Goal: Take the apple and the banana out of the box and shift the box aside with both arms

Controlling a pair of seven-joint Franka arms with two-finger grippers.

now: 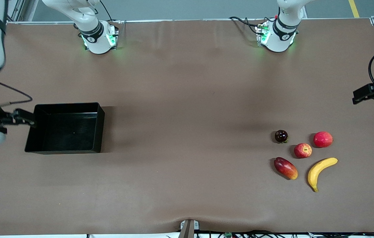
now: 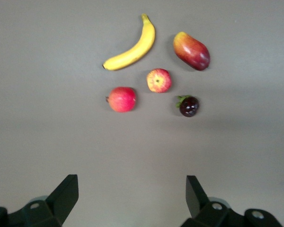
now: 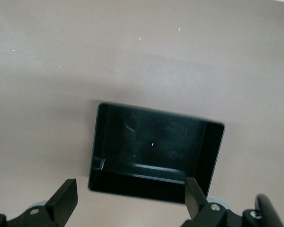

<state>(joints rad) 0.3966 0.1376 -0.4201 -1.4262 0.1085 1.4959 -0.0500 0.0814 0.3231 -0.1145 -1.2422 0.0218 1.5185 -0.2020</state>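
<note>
- The box (image 1: 64, 128) sits on the table (image 1: 180, 99) at the right arm's end, open side up and with nothing in it.
- The right gripper (image 3: 128, 198) hangs high above the box's outer wall, its fingers (image 3: 64, 201) spread wide and holding nothing.
- The fruits lie in a cluster at the left arm's end of the table.
- The banana (image 1: 320, 172) is nearest the front camera, with the mango (image 1: 285, 168) beside it toward the box.
- The apple (image 1: 302, 150) lies in the middle of the cluster, touching none of the others.
- The plain red fruit (image 1: 322, 139) and a dark round fruit (image 1: 281, 136) lie farther from the front camera than the apple.
- The left gripper (image 2: 132, 198) hovers over bare table near the fruits, fingers (image 2: 66, 194) spread apart and empty.
</note>
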